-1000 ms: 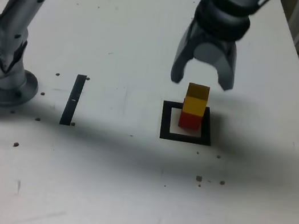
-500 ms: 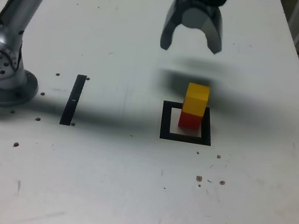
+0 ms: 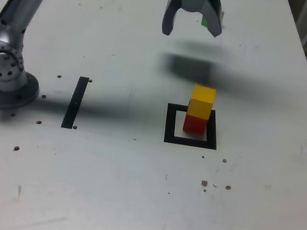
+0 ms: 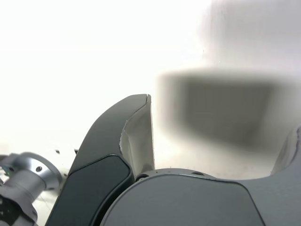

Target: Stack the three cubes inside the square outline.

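Observation:
In the exterior view the yellow cube (image 3: 203,94) sits on the red cube (image 3: 195,124), and both stand inside the black square outline (image 3: 170,124). My gripper (image 3: 191,32) hangs open well beyond the stack, near the table's far side, with nothing between its fingers. A small green patch, the green cube (image 3: 205,22), peeks out behind the finger on the exterior view's right; most of it is hidden. In the wrist view the open gripper (image 4: 223,113) shows only white table and a blurred shadow between its fingers (image 4: 138,136).
A thin black strip (image 3: 75,101) lies on the table to the exterior view's left of the outline. The arm's silver base (image 3: 5,80) stands at the left edge. Small dark specks dot the white table (image 3: 127,194).
My open gripper has moved from just above the yellow cube toward the far side and the exterior view's left. The stack has not moved. A green sliver now shows behind a finger.

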Tool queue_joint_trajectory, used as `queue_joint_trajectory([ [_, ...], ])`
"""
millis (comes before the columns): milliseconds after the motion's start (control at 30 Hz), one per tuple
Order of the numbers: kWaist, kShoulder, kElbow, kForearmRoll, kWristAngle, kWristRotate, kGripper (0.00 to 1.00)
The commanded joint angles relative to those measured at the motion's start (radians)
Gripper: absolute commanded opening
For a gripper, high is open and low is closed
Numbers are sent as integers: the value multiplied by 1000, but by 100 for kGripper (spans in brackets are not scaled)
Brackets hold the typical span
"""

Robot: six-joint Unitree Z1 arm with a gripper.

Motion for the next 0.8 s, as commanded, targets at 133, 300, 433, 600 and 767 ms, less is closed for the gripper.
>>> queue_joint_trajectory([
  [133,74,50,-95,0,7,118,99],
  [300,131,94,-204,11,17,235,99],
  [433,158,136,-282,24,27,304,99],
  [600,177,197,-369,38,44,367,99],
  [767,186,246,-452,43,56,421,99],
])
